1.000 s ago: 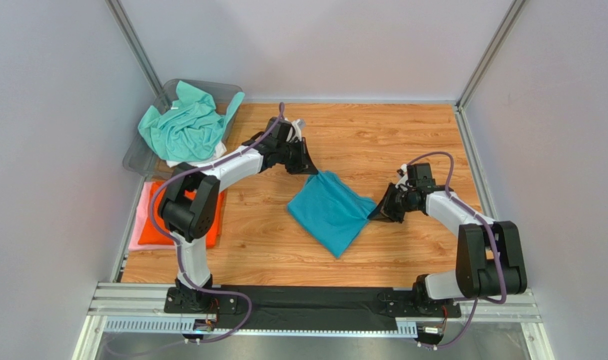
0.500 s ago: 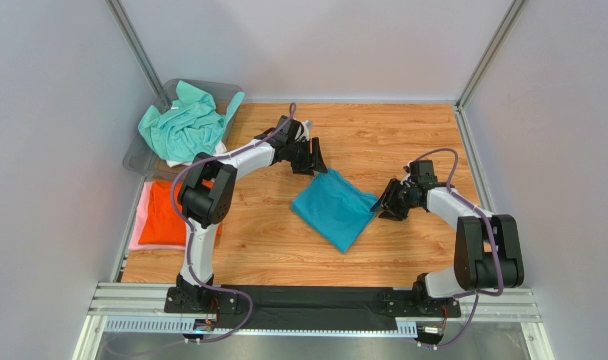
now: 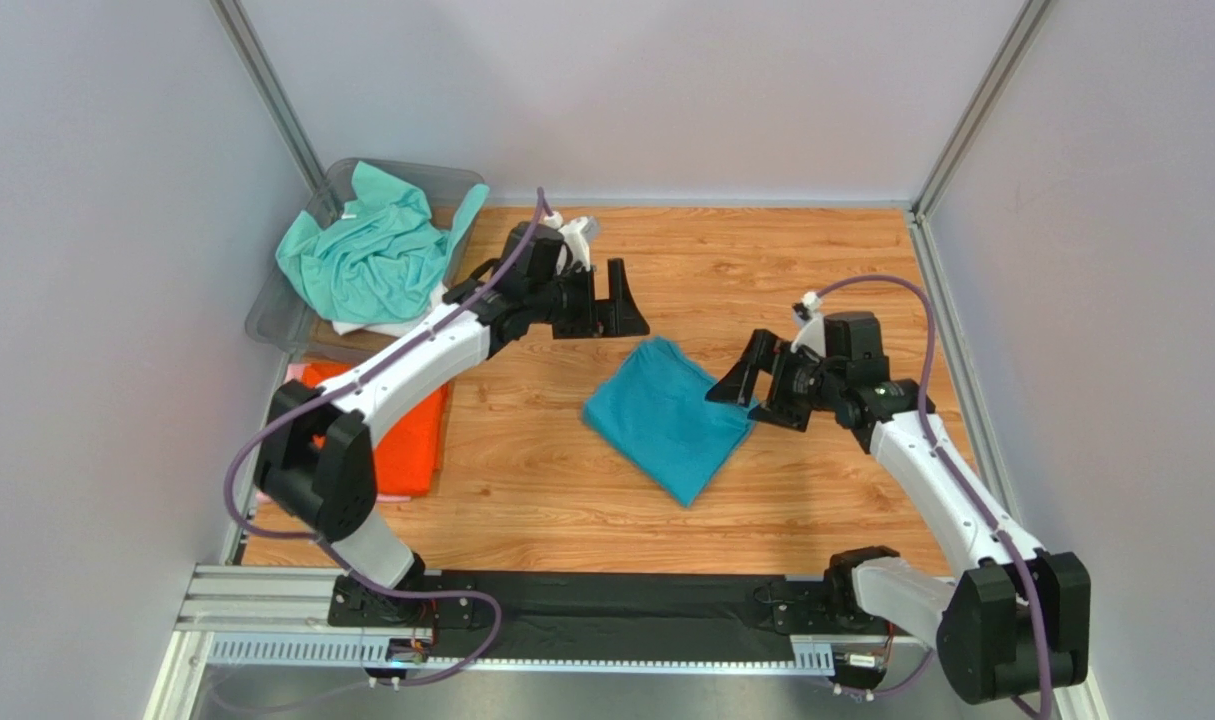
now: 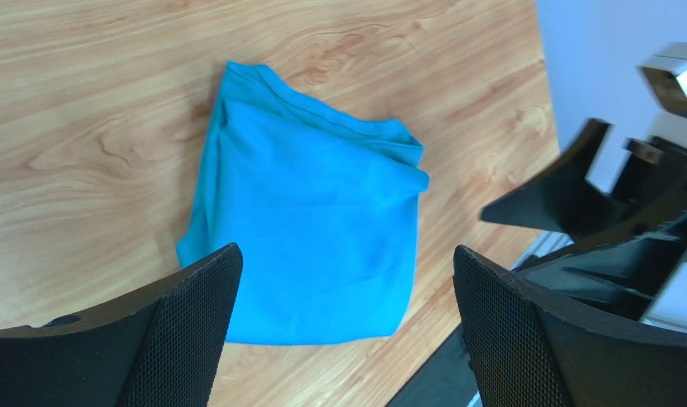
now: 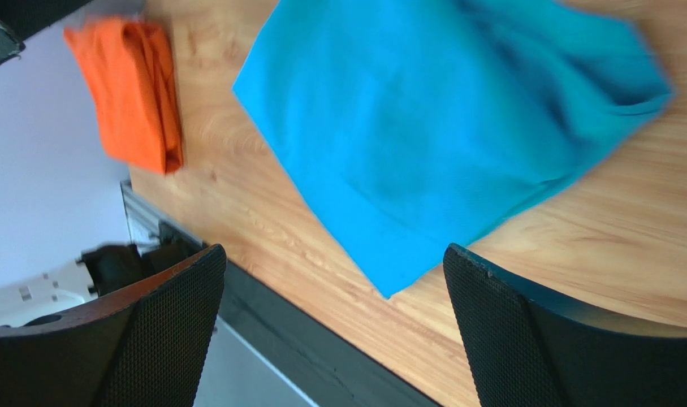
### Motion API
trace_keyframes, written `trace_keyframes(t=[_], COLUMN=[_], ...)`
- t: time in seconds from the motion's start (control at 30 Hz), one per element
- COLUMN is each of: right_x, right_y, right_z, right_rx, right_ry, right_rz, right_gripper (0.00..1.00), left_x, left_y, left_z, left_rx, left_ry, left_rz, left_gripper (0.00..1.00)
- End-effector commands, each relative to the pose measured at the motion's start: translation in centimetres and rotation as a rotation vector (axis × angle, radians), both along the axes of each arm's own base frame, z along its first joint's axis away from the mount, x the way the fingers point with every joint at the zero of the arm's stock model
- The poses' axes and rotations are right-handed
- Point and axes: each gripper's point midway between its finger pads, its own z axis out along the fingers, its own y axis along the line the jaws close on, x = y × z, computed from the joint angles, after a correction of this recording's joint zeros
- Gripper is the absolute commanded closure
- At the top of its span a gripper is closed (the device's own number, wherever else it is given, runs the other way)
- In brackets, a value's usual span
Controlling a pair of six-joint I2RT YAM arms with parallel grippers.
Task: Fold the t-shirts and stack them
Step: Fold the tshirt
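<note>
A folded teal-blue t-shirt lies flat in the middle of the wooden table. My left gripper hovers just beyond the shirt's far corner, open, nothing between its fingers. My right gripper hangs at the shirt's right edge, also open and empty. In the left wrist view the teal shirt lies below the spread left gripper. The right wrist view shows the shirt past the wide right gripper. A folded orange t-shirt rests on a pale pink one at the left edge.
A clear grey bin at the back left holds a crumpled mint-green t-shirt over a white one. The left arm crosses above the orange shirt. Grey walls enclose the table; a black strip runs along the near edge.
Both grippers have opened and let go of the teal-blue shirt, then lifted off it. The shirt now lies loose on the table. The left arm's elbow swung down and left.
</note>
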Motion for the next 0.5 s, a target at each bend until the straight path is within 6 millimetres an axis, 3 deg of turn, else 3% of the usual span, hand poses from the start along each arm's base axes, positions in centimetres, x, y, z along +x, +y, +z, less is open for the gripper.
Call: trace_keyframes(t=[0.0,0.03,0.07,0.13,0.17,0.33,0.47], right_x=[-1.5,-1.5,-1.2,-0.2,0.3,3.2,5.9], right_y=[2.9,4.0,4.3,5.1,5.5,7.0,6.5], right_z=[0.4,0.7,0.1,0.2,-0.6,-2.5,-5.6], right_rx=[0.03,0.03,0.013,0.007,0.004,-0.009,-0.104], right_ry=[-0.011,-0.027,-0.012,-0.03,-0.005,0.033,0.074], right_rz=[0.111,0.143,0.136,0.133,0.13,0.13,0.073], right_gripper=[0.0,0.0,0.0,0.0,0.0,0.0,0.0], left_x=[-3.4,-4.3,-5.4,-5.9,-6.5,-7.0,-6.8], left_y=[0.8,0.8,1.3,1.4,1.7,1.2,0.3], left_z=[-1.1,-0.1,-1.6,-1.5,-2.5,-2.9,-3.9], left_rx=[0.009,-0.018,-0.006,-0.036,-0.031,-0.057,-0.069], left_ry=[0.033,0.015,0.046,0.028,0.051,0.062,0.1], left_rz=[-0.023,-0.035,-0.039,-0.024,-0.022,-0.052,-0.08], left_gripper=[0.0,0.0,0.0,0.0,0.0,0.0,0.0])
